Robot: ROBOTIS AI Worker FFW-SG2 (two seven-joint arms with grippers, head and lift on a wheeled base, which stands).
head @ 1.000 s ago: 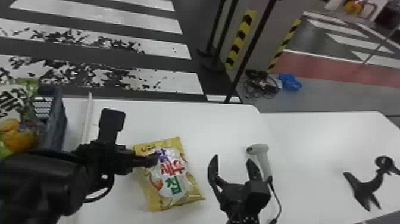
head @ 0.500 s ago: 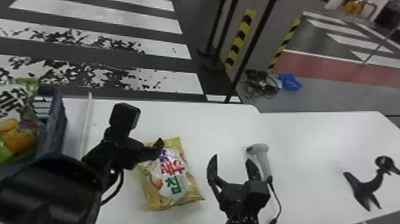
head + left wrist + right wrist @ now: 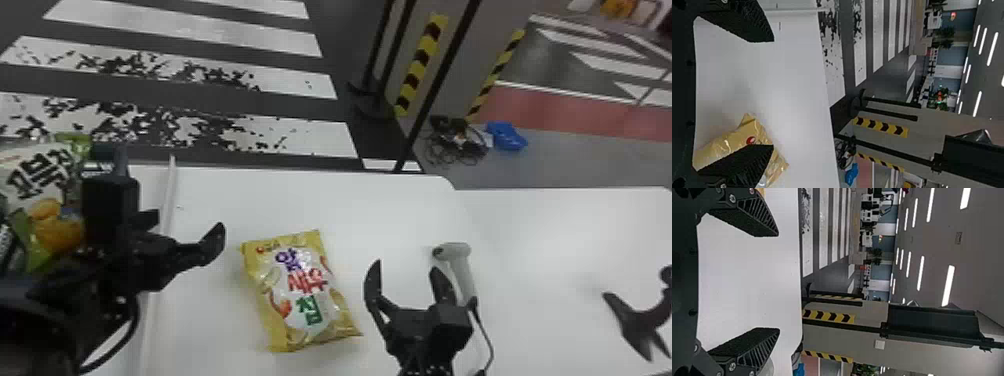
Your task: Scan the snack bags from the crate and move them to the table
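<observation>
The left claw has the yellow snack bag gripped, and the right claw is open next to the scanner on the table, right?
No: the head view shows the yellow snack bag lying on the table, apart from the open left claw. The right claw is open next to the scanner.

A lumpy blue bundle (image 3: 506,136) is lying beside tangled black cables (image 3: 457,145) on grey floor (image 3: 560,162); a slim black pole (image 3: 439,85) is standing nearby.
</observation>
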